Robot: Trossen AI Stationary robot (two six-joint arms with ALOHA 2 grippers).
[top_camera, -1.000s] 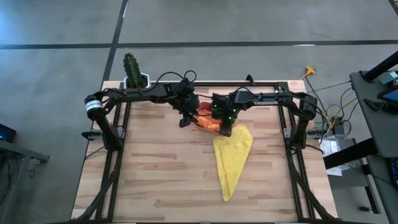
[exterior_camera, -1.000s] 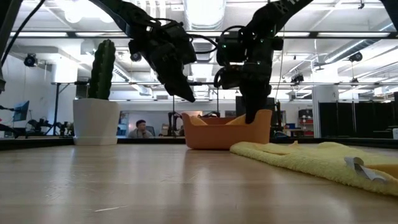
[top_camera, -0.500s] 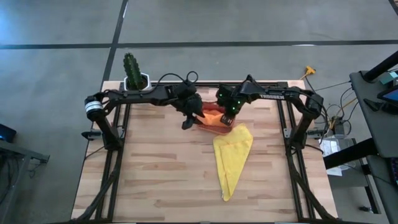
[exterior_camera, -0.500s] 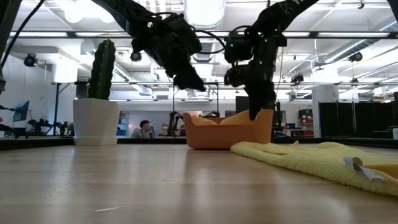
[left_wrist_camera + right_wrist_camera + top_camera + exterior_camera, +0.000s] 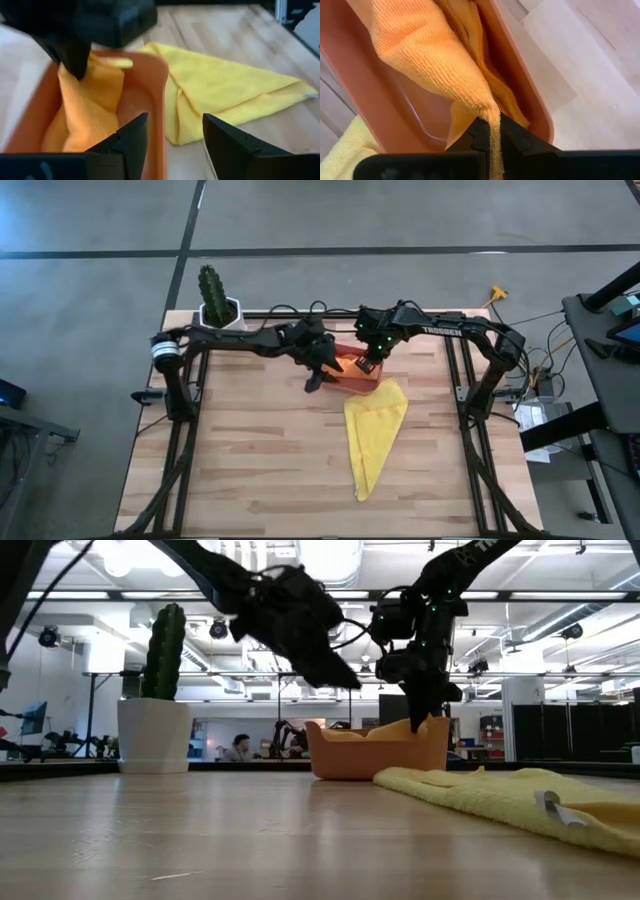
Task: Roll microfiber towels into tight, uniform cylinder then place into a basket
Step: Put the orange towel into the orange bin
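Right gripper pinches orange towel over basket; left gripper agape, empty, alongside.

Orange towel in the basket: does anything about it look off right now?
Yes. The orange towel lies bunched and loose in the basket, not rolled into a cylinder, with one corner pinched in the right gripper. The yellow towel lies flat and unrolled on the table, one edge against the basket.
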